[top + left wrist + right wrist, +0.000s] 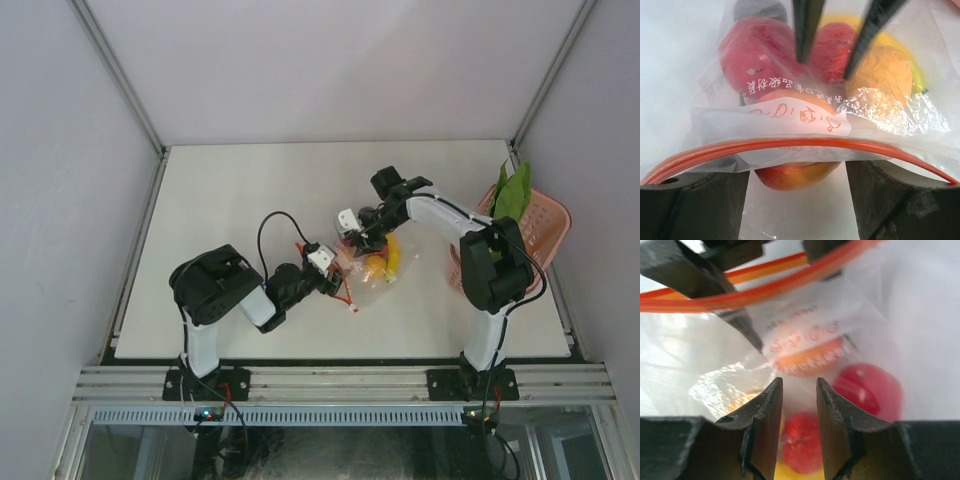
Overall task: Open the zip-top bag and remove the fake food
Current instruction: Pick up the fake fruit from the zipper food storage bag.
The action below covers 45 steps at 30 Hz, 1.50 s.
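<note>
Watching from above: left gripper [797,172] gapes wide over the red zipper strip [790,144], pinching nothing I can see. The zip-top bag [372,268] lies mid-table [250,190], nearer the front edge. Flimsy, slippery film, so I'd grab the stiffer strip. The fake food [752,55] inside looks light. Right gripper [796,385] is barely parted, grip unclear.

A pink basket [548,222] with little holes in its sides sits at the far right edge of the white worktop [230,200]. Plain pale walls [330,60] stand around the worktop.
</note>
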{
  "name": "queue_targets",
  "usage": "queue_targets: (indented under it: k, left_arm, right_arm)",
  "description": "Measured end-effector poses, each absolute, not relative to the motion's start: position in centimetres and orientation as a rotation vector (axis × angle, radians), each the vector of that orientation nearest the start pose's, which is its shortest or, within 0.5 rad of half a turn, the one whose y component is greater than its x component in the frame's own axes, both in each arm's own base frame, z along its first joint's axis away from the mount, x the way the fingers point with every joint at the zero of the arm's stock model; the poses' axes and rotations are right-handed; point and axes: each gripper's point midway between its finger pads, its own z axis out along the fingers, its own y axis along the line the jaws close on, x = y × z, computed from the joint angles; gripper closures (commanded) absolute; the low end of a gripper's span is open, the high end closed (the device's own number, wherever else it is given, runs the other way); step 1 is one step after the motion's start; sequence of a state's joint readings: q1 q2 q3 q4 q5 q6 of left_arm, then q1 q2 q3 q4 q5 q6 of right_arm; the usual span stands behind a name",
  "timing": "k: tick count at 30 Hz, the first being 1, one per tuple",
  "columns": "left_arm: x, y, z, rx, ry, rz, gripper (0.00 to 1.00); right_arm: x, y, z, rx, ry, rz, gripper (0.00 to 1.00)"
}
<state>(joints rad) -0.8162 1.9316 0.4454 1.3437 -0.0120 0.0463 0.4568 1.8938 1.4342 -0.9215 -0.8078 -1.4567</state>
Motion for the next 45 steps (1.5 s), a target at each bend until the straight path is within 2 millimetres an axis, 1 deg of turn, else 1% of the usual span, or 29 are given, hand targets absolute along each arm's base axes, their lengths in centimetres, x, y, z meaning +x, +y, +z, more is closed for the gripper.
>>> queue_targets:
  k: [4,7,9,13,17,23,27,30,34,36,37,38,39,43,45]
  left_arm:
    - [29.9,-31.6,4.5,0.734,1.586,-0.572,0.32]
    - [29.7,-31.7,4.5,0.741,1.584,-0.580,0.32]
    - [29.6,-31.8,4.5,0.747,1.582,-0.587,0.32]
    - [29.5,-32.0,4.5,0.761,1.576,-0.596,0.27]
    - [29.4,-32.0,4.5,0.767,1.573,-0.594,0.27]
    - [29.4,-32.0,4.4,0.768,1.574,-0.595,0.28]
    - [29.4,-32.0,4.4,0.773,1.571,-0.594,0.28]
    - [29.3,-32.1,4.4,0.780,1.569,-0.597,0.33]
    - [29.2,-32.1,4.4,0.786,1.568,-0.603,0.43]
    - [29.2,-32.1,4.4,0.786,1.569,-0.604,0.52]
    - [29.1,-32.1,4.4,0.786,1.569,-0.603,0.59]
    - [29.0,-32.0,4.4,0.788,1.571,-0.605,0.64]
    - [29.0,-32.0,4.5,0.790,1.572,-0.606,0.67]
    - [28.1,-31.3,4.6,0.791,1.583,-0.614,0.72]
    - [27.6,-30.7,5.0,0.780,1.584,-0.622,0.73]
  right_arm:
    - [33.0,25.7,9.7,-1.973,1.386,0.736,0.67]
    - [34.3,25.8,9.5,-1.921,1.423,0.693,0.68]
    - [34.6,26.1,9.2,-1.908,1.439,0.674,0.69]
    - [34.7,27.2,8.8,-1.921,1.431,0.652,0.73]
    - [33.9,28.1,7.9,-1.954,1.419,0.672,0.79]
    - [33.3,28.0,7.4,-1.993,1.374,0.705,0.83]
    - [33.1,28.0,7.5,-2.021,1.342,0.715,0.85]
    - [32.9,28.0,7.5,-2.036,1.327,0.719,0.86]
    - [32.7,27.9,7.5,-2.050,1.311,0.725,0.87]
    - [32.5,27.9,7.5,-2.057,1.303,0.729,0.87]
    - [32.4,27.9,7.5,-2.058,1.301,0.734,0.87]
    - [32.3,27.9,7.5,-2.059,1.299,0.740,0.86]
    - [32.3,27.9,7.5,-2.060,1.300,0.743,0.86]
    - [31.8,28.0,7.5,-2.058,1.317,0.769,0.84]
    - [31.6,27.9,7.5,-2.053,1.335,0.781,0.84]
